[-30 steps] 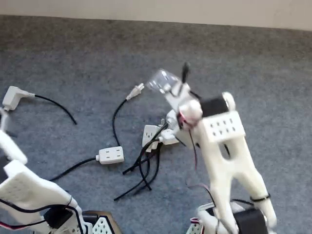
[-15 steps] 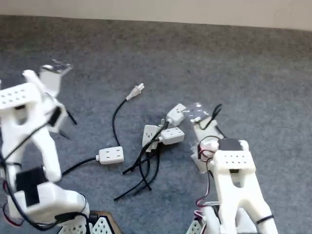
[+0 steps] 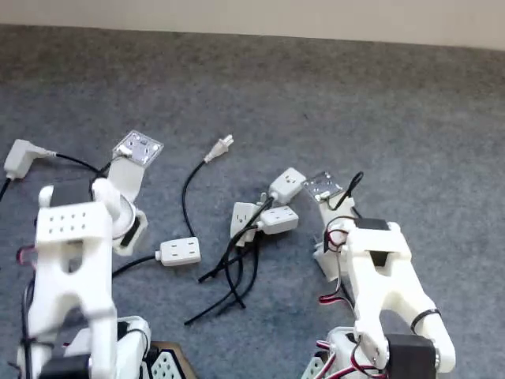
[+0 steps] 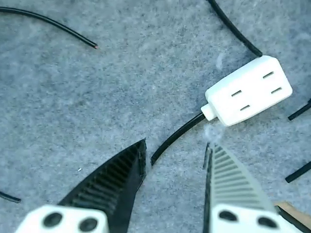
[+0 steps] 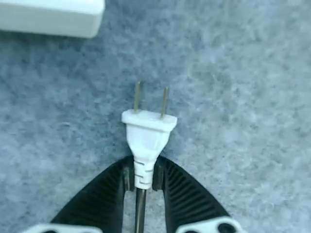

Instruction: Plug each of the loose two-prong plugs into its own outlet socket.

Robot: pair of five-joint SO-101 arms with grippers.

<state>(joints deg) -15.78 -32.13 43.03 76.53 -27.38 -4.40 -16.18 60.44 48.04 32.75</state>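
Note:
My right gripper (image 5: pixel 144 167) is shut on the neck of a white two-prong plug (image 5: pixel 147 130), held just above the carpet. Its prongs point toward a white outlet block (image 5: pixel 48 17) a short way off. In the high view the right arm (image 3: pixel 371 253) stands beside the cluster of outlet blocks (image 3: pixel 278 219). My left gripper (image 4: pixel 176 145) is open, straddling the black cord that leads to another outlet block (image 4: pixel 248 94), which lies just beyond the fingertips. That block (image 3: pixel 179 251) lies right of the left arm (image 3: pixel 102 217). A loose two-prong plug (image 3: pixel 218 148) lies farther back.
An angled white plug (image 3: pixel 20 158) lies at the far left, its black cord running toward the left arm. Tangled black cords (image 3: pixel 233 272) spread in front of the outlet cluster. Grey carpet (image 3: pixel 410 103) stretches open at the back and right.
The left arm came from the front left corner and swung right over the cord by the outlet block. The right arm came down to just above the carpet beside the outlet cluster.

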